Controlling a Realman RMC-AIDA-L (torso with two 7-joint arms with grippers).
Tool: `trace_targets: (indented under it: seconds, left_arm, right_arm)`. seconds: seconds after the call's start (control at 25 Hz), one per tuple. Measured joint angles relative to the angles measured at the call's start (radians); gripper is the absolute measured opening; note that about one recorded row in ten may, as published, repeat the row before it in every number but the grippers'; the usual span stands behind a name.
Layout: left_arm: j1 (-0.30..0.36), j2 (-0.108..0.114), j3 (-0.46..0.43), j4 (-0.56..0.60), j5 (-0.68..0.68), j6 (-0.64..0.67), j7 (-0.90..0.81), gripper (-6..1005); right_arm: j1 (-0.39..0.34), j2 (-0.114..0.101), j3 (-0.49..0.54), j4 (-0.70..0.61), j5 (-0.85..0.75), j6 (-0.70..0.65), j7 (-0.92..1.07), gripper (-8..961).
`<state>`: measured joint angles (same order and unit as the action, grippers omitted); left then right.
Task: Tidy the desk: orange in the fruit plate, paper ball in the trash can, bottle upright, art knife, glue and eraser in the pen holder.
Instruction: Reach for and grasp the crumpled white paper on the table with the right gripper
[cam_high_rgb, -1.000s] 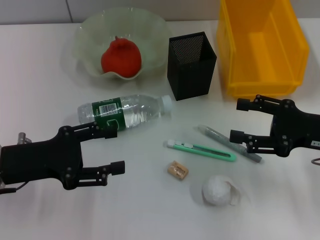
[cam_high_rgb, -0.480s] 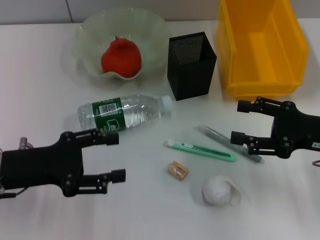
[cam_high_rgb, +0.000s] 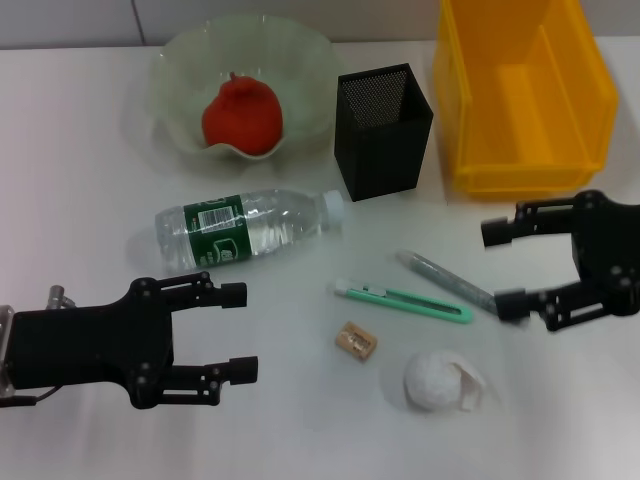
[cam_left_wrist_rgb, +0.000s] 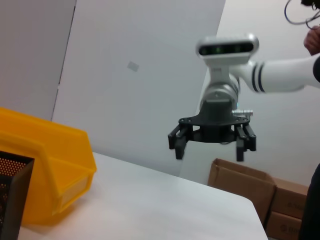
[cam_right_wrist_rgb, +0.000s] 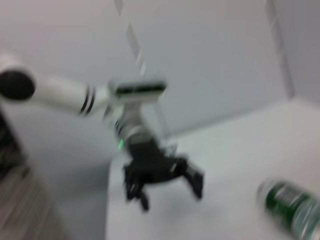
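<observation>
The orange lies in the fruit plate at the back left. The bottle lies on its side on the desk, cap toward the pen holder. In front of the pen holder are the art knife, the glue, the eraser and the paper ball. The trash can stands at the back right. My left gripper hangs open, nearer than the bottle. My right gripper is open, just right of the glue's end. Neither holds anything.
The left wrist view shows the right gripper above the table, the trash can, the pen holder's corner and cardboard boxes beyond the table edge. The right wrist view shows the left gripper and the bottle.
My left gripper has drifted nearer and slightly right, away from the bottle. My right gripper has moved right, off the glue's end. No object has moved.
</observation>
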<state>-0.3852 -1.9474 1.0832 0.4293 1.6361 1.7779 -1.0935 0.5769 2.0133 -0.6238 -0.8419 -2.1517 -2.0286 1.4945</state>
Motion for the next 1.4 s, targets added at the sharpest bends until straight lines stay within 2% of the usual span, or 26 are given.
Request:
trace_targets:
  seconds: [0.12, 0.16, 0.2, 0.32, 0.36, 0.4, 0.44, 0.48, 0.52, 0.6, 0.72, 1.28, 1.4]
  left_arm:
    - [0.0, -0.004, -0.001, 0.004, 0.0, 0.001, 0.001, 814]
    - [-0.001, -0.006, -0.002, 0.006, 0.001, 0.002, 0.001, 814]
    - [-0.001, -0.006, -0.002, 0.006, 0.001, 0.002, 0.001, 814]
    - [-0.005, -0.006, -0.003, 0.007, 0.001, 0.002, -0.001, 814]
    - [-0.006, -0.006, -0.003, 0.007, 0.001, 0.002, -0.003, 814]
    - [-0.006, -0.006, -0.003, 0.007, 0.001, 0.002, -0.003, 814]
    - [-0.007, -0.005, -0.003, 0.007, 0.001, 0.002, -0.005, 814]
    - [-0.007, -0.005, -0.003, 0.007, 0.001, 0.002, -0.005, 814]
    - [-0.009, -0.003, -0.002, 0.008, 0.001, 0.002, -0.007, 814]
    - [-0.007, 0.0, -0.005, 0.008, 0.001, -0.003, -0.006, 814]
    - [0.0, -0.002, -0.017, 0.008, 0.001, -0.005, 0.001, 814]
    - [0.004, 0.004, -0.019, 0.008, 0.001, -0.001, 0.001, 814]
    - [0.004, 0.004, -0.018, 0.008, 0.001, -0.003, 0.002, 814]
  right_arm:
    - [0.069, -0.003, -0.125, -0.094, -0.074, -0.01, 0.116, 827]
    - [0.119, -0.003, -0.201, -0.126, -0.127, -0.01, 0.173, 827]
    - [0.119, -0.003, -0.201, -0.126, -0.127, -0.01, 0.173, 827]
    - [0.2, 0.002, -0.289, -0.141, -0.211, -0.006, 0.224, 827]
    - [0.252, 0.012, -0.35, -0.142, -0.27, -0.001, 0.247, 826]
    - [0.267, 0.017, -0.367, -0.143, -0.29, 0.0, 0.252, 826]
    - [0.303, 0.036, -0.405, -0.146, -0.353, 0.007, 0.259, 826]
    - [0.303, 0.036, -0.405, -0.146, -0.353, 0.007, 0.259, 826]
    - [0.326, 0.058, -0.44, -0.152, -0.407, 0.021, 0.262, 826]
    - [0.333, 0.063, -0.459, -0.153, -0.423, 0.031, 0.264, 826]
    - [0.342, 0.071, -0.559, -0.156, -0.435, 0.072, 0.283, 826]
    - [0.346, 0.073, -0.604, -0.156, -0.407, 0.109, 0.288, 824]
    - [0.343, 0.073, -0.644, -0.147, -0.383, 0.135, 0.288, 824]
